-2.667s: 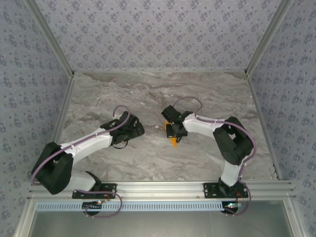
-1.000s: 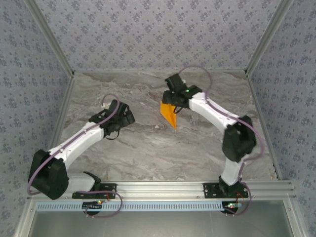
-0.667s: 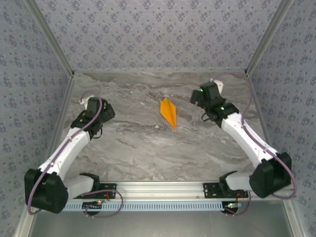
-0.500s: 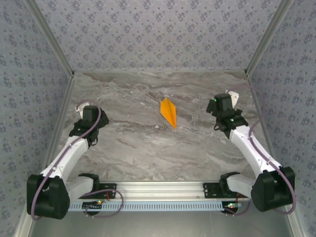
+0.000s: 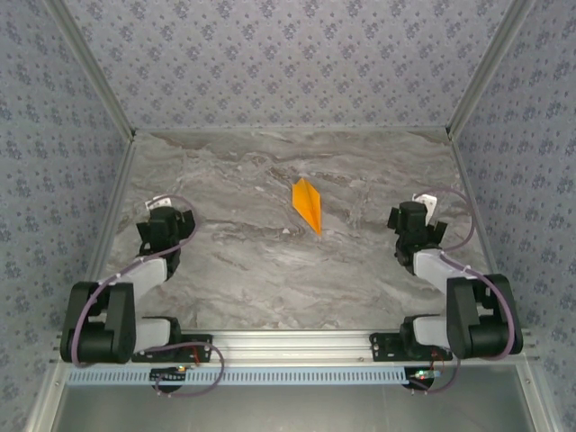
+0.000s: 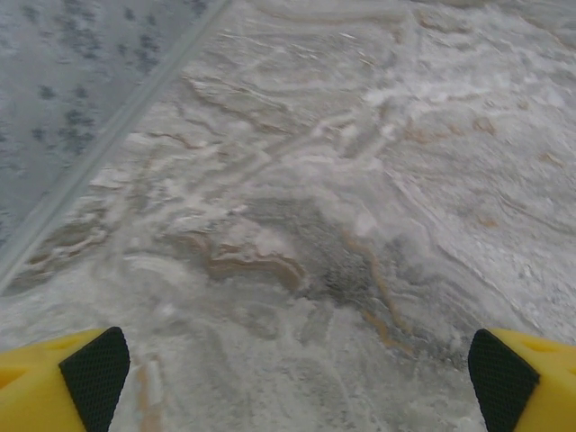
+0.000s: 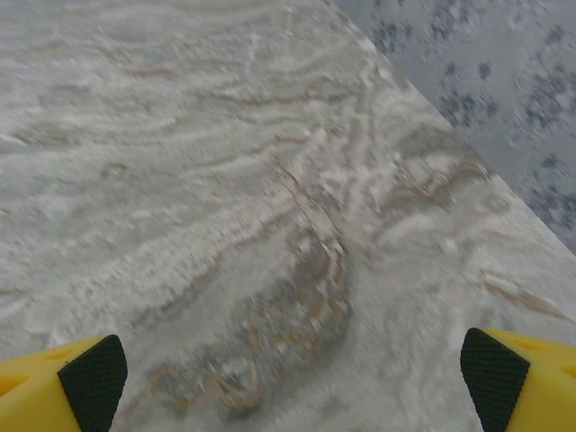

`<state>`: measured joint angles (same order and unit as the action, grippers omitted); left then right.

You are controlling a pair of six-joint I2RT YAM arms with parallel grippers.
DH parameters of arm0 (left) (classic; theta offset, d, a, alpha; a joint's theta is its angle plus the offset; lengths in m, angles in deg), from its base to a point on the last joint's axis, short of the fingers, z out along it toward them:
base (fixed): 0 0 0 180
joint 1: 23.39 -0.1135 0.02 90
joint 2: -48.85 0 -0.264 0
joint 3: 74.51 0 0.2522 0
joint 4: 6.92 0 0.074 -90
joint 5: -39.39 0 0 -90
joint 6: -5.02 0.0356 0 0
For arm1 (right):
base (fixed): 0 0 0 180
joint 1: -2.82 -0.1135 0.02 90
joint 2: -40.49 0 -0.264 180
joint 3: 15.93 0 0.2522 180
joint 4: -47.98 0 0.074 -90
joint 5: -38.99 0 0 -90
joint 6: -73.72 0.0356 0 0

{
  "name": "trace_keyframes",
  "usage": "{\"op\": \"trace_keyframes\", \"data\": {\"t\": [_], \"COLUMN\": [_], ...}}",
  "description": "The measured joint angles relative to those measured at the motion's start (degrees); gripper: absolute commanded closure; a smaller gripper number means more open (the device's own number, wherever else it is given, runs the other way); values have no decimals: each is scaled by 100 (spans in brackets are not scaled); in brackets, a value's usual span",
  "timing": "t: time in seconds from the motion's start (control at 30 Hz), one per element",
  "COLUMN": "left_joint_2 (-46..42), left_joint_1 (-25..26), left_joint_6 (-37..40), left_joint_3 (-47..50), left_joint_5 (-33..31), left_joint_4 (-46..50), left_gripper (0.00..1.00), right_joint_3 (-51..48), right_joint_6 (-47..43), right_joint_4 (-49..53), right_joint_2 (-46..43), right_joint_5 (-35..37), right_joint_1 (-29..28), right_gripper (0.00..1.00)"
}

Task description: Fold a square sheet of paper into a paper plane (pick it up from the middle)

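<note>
Nearest you, both arms are folded back close to their bases on the rail (image 5: 297, 342) at the desk's near edge.

Your left hand (image 5: 166, 216) sits over the left side of the desk (image 5: 261, 270), near the left wall (image 5: 54, 180). Jaws spread wide, nothing between them. In the left wrist view its yellow fingers, each with a black pad (image 6: 94, 376), stand at the two bottom corners, with bare marbled desk between them and the wall's foot running along the upper left.

Your right hand (image 5: 416, 219) mirrors it over the right side of the desk. Jaws spread wide too, holding nothing. In the right wrist view its black pads (image 7: 493, 378) are far apart at the bottom corners, with bare desk between them and the right wall in the upper right corner.

Further out, the paper plane (image 5: 308, 204) lies flat on the desk, around the middle and slightly toward the far half, between the two hands and well apart from both. Orange, narrow, kite-shaped, centre crease visible, sharp tip pointing toward you and slightly right.

Beyond it, bare desk runs up to the patterned back wall (image 5: 288, 63).
</note>
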<state>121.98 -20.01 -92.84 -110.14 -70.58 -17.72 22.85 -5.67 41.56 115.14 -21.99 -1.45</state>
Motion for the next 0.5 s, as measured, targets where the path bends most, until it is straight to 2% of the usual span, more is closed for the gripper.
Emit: {"op": "trace_keyframes", "data": {"t": [0.17,0.27,0.5], "left_joint_2": [498,929,1368], "left_joint_1": [-96,-337,-525], "left_joint_6": [391,420,420], "left_joint_3": [81,83,109], "left_joint_5": [748,1091,1447], "left_joint_4": [-922,-1580,-2188], "left_gripper": [1,1,1], "right_joint_3": [-2,-63,-348], "right_joint_6": [-529,-774,-901], "right_joint_4": [-879,-1408,-2216], "right_joint_2": [455,658,1045], "right_joint_5": [-535,-857,-1502], "right_joint_1": [24,79,404], "right_gripper": [0,0,0]}}
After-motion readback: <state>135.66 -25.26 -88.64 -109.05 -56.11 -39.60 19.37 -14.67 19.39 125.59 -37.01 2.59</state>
